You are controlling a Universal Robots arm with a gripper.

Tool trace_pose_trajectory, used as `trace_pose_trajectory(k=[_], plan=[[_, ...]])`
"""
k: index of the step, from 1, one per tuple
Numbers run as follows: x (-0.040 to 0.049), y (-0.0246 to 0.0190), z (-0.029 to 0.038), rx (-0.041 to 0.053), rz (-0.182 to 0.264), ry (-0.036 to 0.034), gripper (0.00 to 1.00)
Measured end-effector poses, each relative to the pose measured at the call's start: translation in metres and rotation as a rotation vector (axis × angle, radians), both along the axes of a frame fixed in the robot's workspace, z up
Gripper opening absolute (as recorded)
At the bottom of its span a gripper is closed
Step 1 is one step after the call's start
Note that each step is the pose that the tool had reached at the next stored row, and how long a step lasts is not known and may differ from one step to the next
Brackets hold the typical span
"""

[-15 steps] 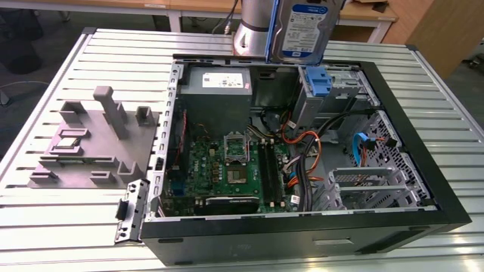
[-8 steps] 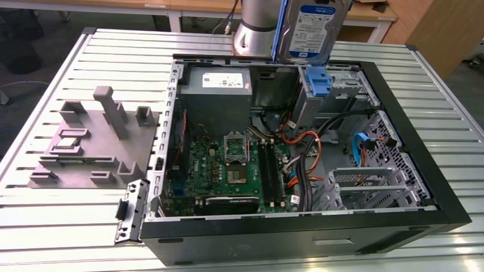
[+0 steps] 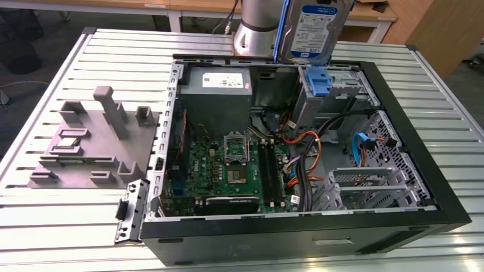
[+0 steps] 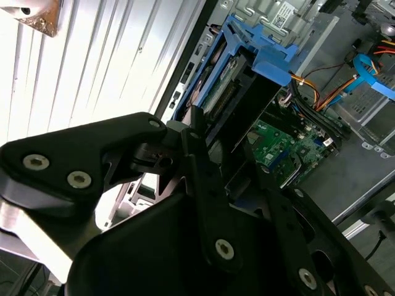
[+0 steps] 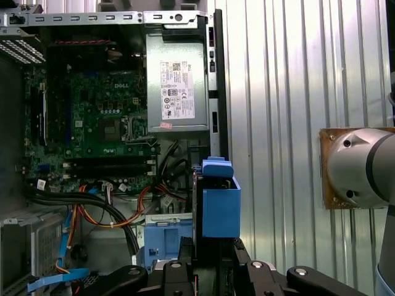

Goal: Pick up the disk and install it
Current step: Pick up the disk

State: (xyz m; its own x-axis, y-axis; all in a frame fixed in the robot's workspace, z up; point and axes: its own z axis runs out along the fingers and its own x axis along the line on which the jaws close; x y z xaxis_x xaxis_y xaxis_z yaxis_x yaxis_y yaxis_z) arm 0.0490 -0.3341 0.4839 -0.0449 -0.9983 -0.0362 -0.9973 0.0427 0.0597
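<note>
The hand [image 5: 212, 250] is clamped on the disk [image 3: 316, 28], held upright above the far wall of the computer case [image 3: 302, 229], apparently mid-carry, and seating it calls for squaring it to the case's drive bay [image 3: 321, 79].

The silver metal arm [image 3: 253, 31] points its black two-fingered gripper [image 5: 213, 256] downward, fingers clamped on the blue-framed silver-grey metal disk [image 3: 314, 28].

A grooved metal table [image 3: 60, 62] lies beneath the gripper [image 5: 213, 246] and extends well past it on every side, brightly lit. Beyond the gripper, past the table's far edge, a wooden desk [image 3: 113, 4] and a wooden panel [image 3: 442, 28] stand on grey floor [image 3: 468, 90].
</note>
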Motion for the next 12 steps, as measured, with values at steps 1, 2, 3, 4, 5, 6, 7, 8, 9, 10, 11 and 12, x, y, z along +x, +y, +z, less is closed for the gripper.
trace_pose_trajectory(k=[1,2,3,4,5,6,7,8,9,10,11,12], plan=[[0.0001,0.0,0.0,0.0001,0.0,0.0,0.35],[0.0006,0.0,0.0,0.0001,0.0,0.0,0.35],[0.0008,0.0,0.0,0.0,0.0,0.0,0.35],[0.0008,0.0,0.0,0.0,0.0,0.0,0.35],[0.0009,0.0,0.0,0.0,0.0,0.0,0.35],[0.0008,-0.0001,0.0,0.0,0.0,0.0,0.35],[0.0008,-0.0003,0.0,0.0001,0.0,0.0,0.35],[0.0008,-0.0007,0.0,0.0,0.0,0.0,0.35],[0.0004,-0.0013,0.0,-0.0001,0.0,-0.0001,0.35],[-0.0004,-0.0021,0.0,0.0,0.0,-0.0006,0.35],[-0.0018,-0.003,0.0,0.0001,0.0,-0.0015,0.35],[-0.0034,-0.0038,-0.0001,0.0002,0.0,-0.0026,0.35]])
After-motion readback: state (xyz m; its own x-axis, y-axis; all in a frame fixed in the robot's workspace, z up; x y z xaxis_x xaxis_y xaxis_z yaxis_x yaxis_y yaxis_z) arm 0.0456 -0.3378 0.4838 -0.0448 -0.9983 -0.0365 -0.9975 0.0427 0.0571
